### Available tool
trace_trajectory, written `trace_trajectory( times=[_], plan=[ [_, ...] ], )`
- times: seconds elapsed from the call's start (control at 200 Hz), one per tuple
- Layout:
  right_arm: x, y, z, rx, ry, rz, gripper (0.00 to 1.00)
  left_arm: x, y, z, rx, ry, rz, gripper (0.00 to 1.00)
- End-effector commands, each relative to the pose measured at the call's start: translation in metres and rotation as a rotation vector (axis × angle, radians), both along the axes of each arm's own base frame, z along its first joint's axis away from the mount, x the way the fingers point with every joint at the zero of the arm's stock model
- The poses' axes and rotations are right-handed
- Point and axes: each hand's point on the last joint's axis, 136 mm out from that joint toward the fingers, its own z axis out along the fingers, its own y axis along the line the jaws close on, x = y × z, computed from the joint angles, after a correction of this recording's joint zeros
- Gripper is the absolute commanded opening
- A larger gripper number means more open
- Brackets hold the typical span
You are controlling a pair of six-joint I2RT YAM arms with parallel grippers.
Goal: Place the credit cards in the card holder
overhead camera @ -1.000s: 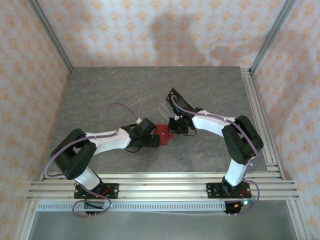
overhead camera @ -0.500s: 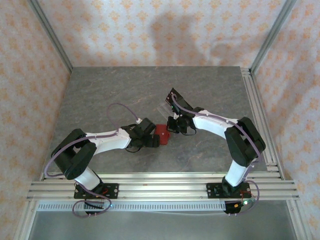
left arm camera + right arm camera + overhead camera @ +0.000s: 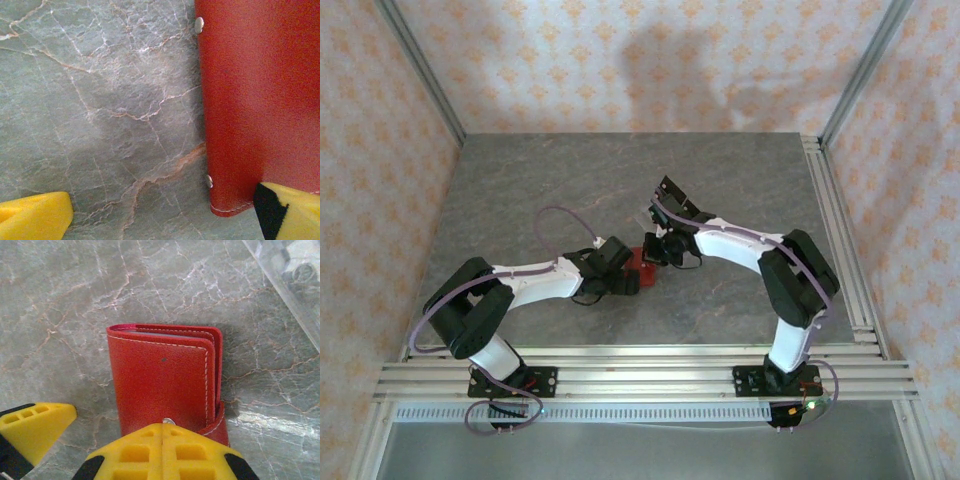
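The card holder (image 3: pixel 642 266), a red fold-over wallet, lies folded shut on the marble table between my two grippers. In the right wrist view the card holder (image 3: pixel 162 370) has its stitched flap on top. My right gripper (image 3: pixel 162 427) is shut, its two yellow fingers pressed together, with the tips above the wallet by the metal snap. In the left wrist view my left gripper (image 3: pixel 165 215) is open, and its right finger (image 3: pixel 295 210) touches the near corner of the card holder (image 3: pixel 260 100). The credit cards are hidden; a thin pale line shows between the wallet's leaves.
A clear plastic rack (image 3: pixel 666 198) holding black cards stands just behind the right gripper (image 3: pixel 658 252), close to the wallet, and the rack's edge (image 3: pixel 295 285) is at the upper right. Aluminium rails (image 3: pixel 840 230) run along the table's right and near edges.
My right gripper has moved left, over the wallet's right side, and covers more of it. The left arm has not moved.
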Motion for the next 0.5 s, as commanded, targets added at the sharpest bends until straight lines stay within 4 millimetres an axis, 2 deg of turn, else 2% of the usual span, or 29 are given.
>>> trace_trajectory(
  times=[0.0, 0.29, 0.495],
  plan=[
    [0.006, 0.01, 0.002, 0.009, -0.011, -0.006, 0.0, -0.006, 0.003, -0.021, 0.025, 0.046, -0.002, 0.96],
    [0.011, 0.011, -0.009, 0.0, -0.007, -0.02, 0.0, -0.008, 0.003, -0.022, 0.025, 0.049, -0.004, 0.96],
    [0.017, 0.008, -0.009, -0.018, -0.032, -0.044, 0.0, -0.009, 0.004, -0.023, 0.024, 0.053, -0.004, 0.96]
  ],
)
